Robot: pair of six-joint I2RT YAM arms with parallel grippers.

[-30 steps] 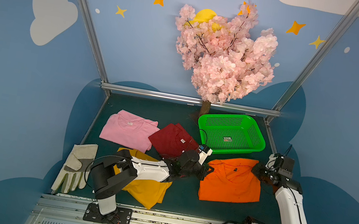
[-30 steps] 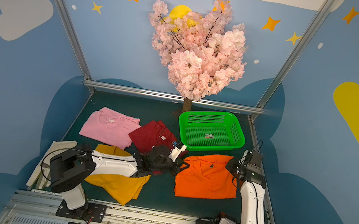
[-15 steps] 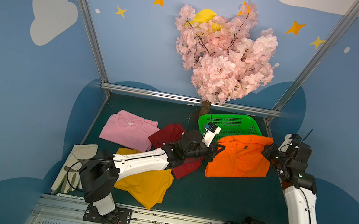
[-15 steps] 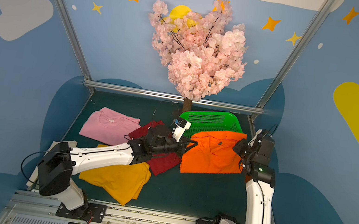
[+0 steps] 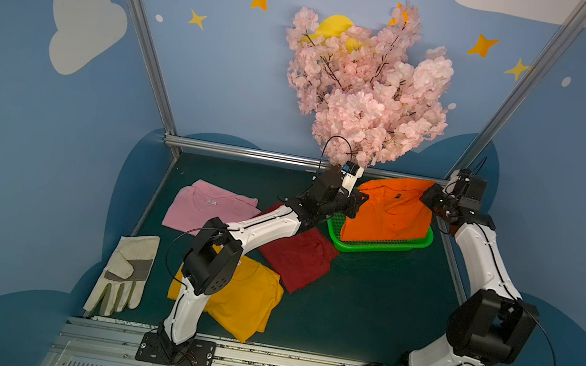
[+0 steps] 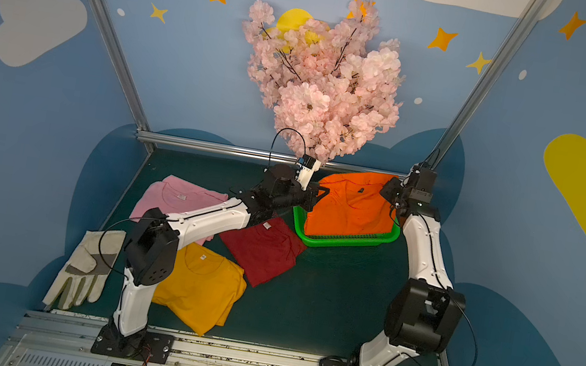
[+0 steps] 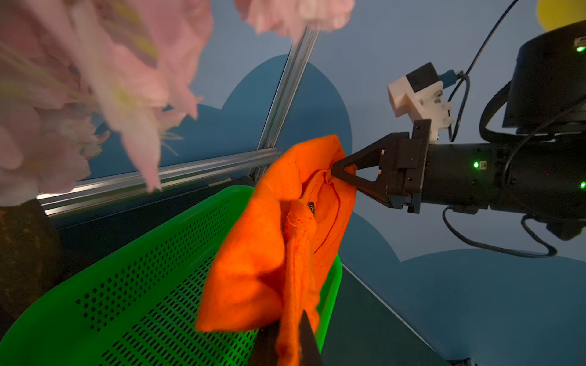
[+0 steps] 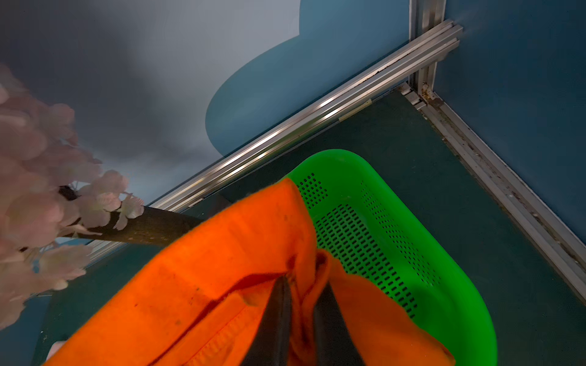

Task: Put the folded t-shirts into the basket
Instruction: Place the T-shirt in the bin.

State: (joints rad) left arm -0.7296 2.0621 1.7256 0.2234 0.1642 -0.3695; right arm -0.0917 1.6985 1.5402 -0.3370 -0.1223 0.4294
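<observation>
The dark green surface (image 5: 362, 314) carries the mustard t-shirt (image 5: 244, 303), the dark red t-shirt (image 5: 299, 260) and the pink t-shirt (image 5: 200, 205), all lying flat. The orange t-shirt (image 5: 385, 218) hangs as a drooping sheet over the green basket (image 5: 380, 249), its lower edge behind the near rim. It looks light and limp and will likely sag and unfold wherever it is unsupported, so the two upper corners suit it best, and there the left tool (image 5: 361, 199) and the right tool (image 5: 425, 199) are each clamped tight on a pinch of fabric.
</observation>
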